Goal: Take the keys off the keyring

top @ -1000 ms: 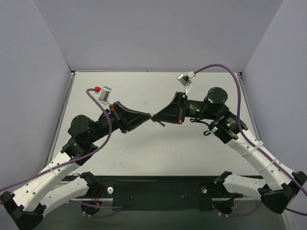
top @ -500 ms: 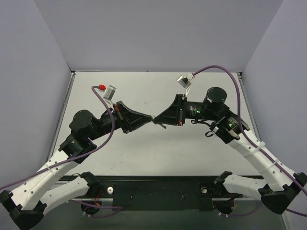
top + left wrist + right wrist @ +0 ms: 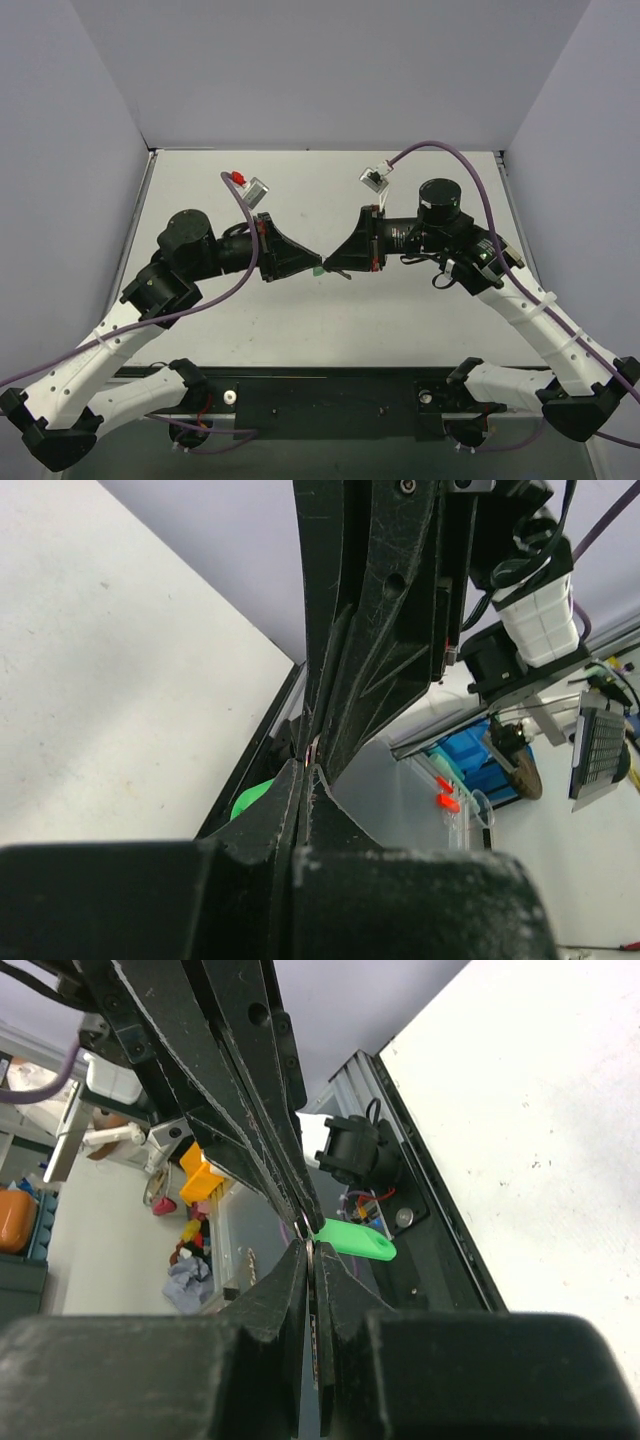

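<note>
Left fingers point(image 3: 295, 262) have just finished closing: a second ago they came shut, now both pairs are fully shut, no gap visible in either wrist view. Right fingers point(image 3: 345, 258) were shut the whole time and stay that way. The two sets of tips meet nose to nose in the air above the middle of the bench point(image 3: 400, 330), roughly centred between its left and right edges. Over the same second the meeting point has drifted toward the near edge, and the left wrist has swung round so its fingers come in flatter. The keyring point(image 3: 355, 1242), a green tag, sticks out sideways from the point where the tips touch. It is off the bench and now shows as a green speck in the top view, where it was hidden half a second ago. It is clearly trapped at that pinch, but the pictures do not show which pair has the tag or ring. The key itself shows as a thin grey-brown stick jutting from the right fingers' tips, with a pale glint between the tips that cannot be identified. Judgement: this looks like the second grip being set, so each arm can hold one part and work the key off the ring. Nothing is separated yet, so the task is still at the grip stage. Main risk is that both pairs are pinching the same piece, so pulling apart would just tug or drop the whole set. A slow separation while watching the tag would show it.
</note>
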You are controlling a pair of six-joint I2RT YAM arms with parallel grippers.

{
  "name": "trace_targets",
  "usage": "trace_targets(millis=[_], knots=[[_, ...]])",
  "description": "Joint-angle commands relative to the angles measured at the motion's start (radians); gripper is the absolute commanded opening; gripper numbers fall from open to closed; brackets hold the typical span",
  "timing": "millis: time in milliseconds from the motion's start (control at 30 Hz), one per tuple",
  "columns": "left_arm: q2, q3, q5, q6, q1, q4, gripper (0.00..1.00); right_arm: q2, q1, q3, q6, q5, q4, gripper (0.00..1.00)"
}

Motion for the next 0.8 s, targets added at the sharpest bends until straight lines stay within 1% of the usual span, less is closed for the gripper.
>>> trace_targets(millis=[0,267,767], knots=[[0.031,0.091,0.090,0.099,-0.007,-0.087,0.00,0.028,0.027,0.054,-0.065,-0.022,-0.054,0.00],[0.063,0.119,0.155,0.142,-0.007,-0.116,0.00,0.046,0.036,0.062,-0.089,-0.026,-0.085,0.00],[0.137,0.240,0.177,0.277,-0.010,-0.326,0.00,0.085,0.051,0.099,-0.140,-0.022,-0.157,0.00]])
